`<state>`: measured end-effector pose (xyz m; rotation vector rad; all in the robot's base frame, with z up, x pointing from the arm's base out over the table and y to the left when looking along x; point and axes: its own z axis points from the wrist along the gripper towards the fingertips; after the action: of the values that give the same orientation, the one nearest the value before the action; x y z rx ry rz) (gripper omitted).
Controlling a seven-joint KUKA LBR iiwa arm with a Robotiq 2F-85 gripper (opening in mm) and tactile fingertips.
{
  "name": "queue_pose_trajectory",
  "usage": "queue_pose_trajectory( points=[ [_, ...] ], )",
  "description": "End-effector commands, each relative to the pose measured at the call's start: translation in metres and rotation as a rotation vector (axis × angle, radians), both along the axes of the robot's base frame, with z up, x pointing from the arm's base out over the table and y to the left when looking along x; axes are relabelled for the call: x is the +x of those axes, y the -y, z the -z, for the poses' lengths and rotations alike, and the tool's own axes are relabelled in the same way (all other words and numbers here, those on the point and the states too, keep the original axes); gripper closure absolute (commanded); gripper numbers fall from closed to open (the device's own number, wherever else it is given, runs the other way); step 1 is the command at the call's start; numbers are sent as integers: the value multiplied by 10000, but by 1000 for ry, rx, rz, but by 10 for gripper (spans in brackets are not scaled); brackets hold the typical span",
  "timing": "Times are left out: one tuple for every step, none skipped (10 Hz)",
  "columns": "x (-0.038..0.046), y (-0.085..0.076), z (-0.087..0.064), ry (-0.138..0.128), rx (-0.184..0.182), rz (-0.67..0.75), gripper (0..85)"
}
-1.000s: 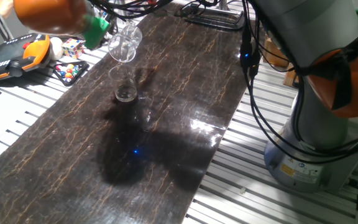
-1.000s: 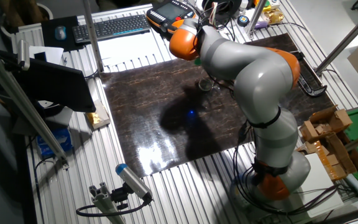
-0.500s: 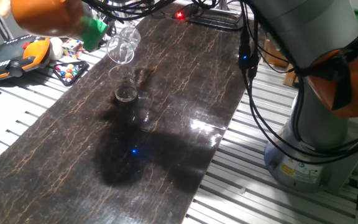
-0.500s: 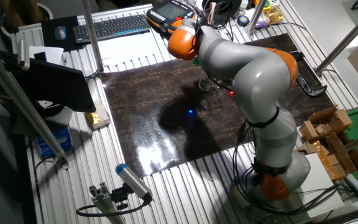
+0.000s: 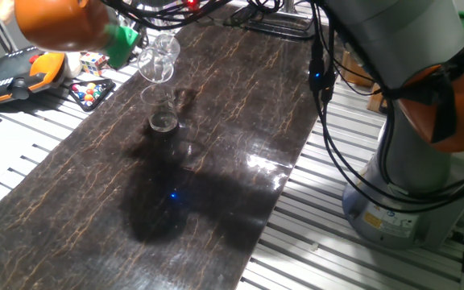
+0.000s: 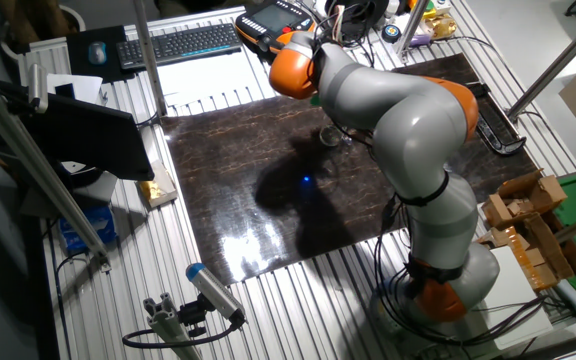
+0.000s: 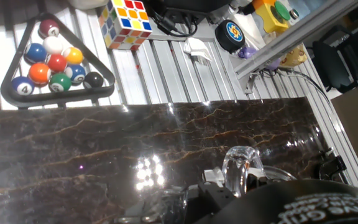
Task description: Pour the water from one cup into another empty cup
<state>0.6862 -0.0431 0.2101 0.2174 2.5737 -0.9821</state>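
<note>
Tumbler (image 5: 158, 58), clear and tapered, hangs tipped over on its side in the air, gripped at its base end by the gripper (image 5: 132, 40), whose fingers (image 5: 122, 42) pinch it; its open mouth points down toward the small cup (image 5: 162, 111). That shorter clear cup stands upright on the dark marbled mat (image 5: 216, 161), directly under the tumbler's mouth and apart from it (a dark ring shows at its bottom, but whether this is liquid cannot be told). No stream of water is visible between the two.

From the other fixed camera, the grey arm (image 6: 398, 100) bends over the mat and hides most of the tumbler; only the small cup (image 6: 328, 136) shows, just beside the arm.

From the hand camera, the tumbler (image 7: 241, 168) appears as a clear curved shape in front of the black gripper body. Beyond the mat's far edge, on the slatted table (image 7: 166, 74), lie a triangle of billiard balls (image 7: 55, 62) and a colour cube (image 7: 129, 22).
</note>
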Motion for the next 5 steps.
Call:
queue_pose_trajectory(
  points=[
    [4,-13,-3,-3,-7,-4,843],
    [5,-24,-5,-5,-11,-6,843],
    [6,-30,-6,-7,-15,-8,843],
    [6,-34,-5,-9,-19,-10,843],
    [7,-39,-6,-13,-24,-14,843]
  ],
)
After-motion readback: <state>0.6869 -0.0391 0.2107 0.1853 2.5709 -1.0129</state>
